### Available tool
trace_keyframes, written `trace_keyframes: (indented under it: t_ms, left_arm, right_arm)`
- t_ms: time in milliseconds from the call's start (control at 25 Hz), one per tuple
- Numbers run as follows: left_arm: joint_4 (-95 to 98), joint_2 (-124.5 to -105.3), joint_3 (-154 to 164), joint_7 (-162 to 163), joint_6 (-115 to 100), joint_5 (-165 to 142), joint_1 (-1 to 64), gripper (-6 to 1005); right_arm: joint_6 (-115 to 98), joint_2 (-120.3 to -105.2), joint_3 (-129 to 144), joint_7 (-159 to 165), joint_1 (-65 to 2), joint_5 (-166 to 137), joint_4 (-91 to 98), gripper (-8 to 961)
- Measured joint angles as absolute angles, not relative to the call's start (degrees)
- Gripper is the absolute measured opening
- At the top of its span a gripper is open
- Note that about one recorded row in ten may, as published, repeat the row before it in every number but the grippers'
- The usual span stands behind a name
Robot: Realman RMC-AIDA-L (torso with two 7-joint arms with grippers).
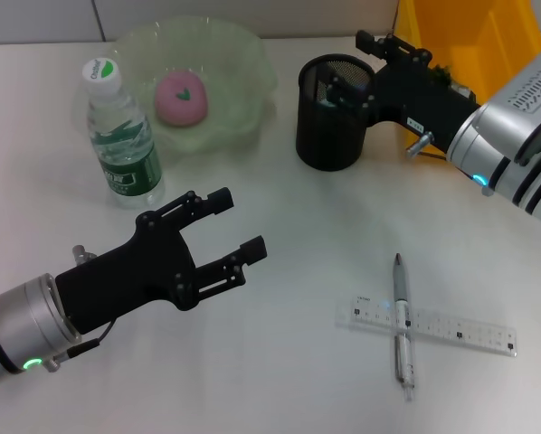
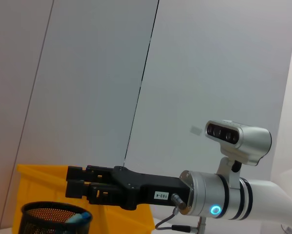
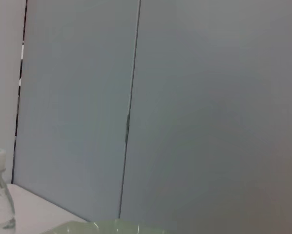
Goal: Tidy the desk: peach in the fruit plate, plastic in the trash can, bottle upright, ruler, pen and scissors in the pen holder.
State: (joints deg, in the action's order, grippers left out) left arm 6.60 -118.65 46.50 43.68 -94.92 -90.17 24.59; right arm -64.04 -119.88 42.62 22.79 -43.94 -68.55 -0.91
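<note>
Two grippers: both in the head view, one over the pen holder, one low over bare desk.
Right gripper [image 1: 372,41]: reaches in from the right, its tip above the far rim of the pen holder; the left wrist view shows its fingers [image 2: 75,181] lying close together just above the mesh cup, and whether they hold anything cannot be told.
Pen holder [image 1: 334,113]: black mesh cup, upright, with something blue showing inside near the rim.
Yellow bin [image 1: 474,41]: behind the right arm, at the far right edge of the desk.
Left gripper [image 1: 242,226]: hovers over the near left part of the desk [image 1: 279,380], fingers spread wide apart, nothing between them.
Bottle [image 1: 118,134]: clear, green-labelled, white-capped, standing upright beyond the left gripper, just beside the fruit plate.
Fruit plate [image 1: 243,63]: pale green, wavy-rimmed, at the far left.
Peach [image 1: 181,98]: pink, lying inside the fruit plate.
Pen [image 1: 402,325]: silver, on the near right of the desk, lying across the ruler.
Ruler [image 1: 460,330]: clear, flat on the desk under the pen, well apart from the pen holder.
</note>
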Motion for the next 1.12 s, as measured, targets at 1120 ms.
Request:
trace_keyframes:
  t_ms: [1120]
  left_arm:
    - [6.59,-118.74,46.81,43.68,-95.17,-90.17,24.32,783]
  right_arm:
    - [-79.51,-119.77,40.86,29.01,-39.45,-68.54,-0.04,772]
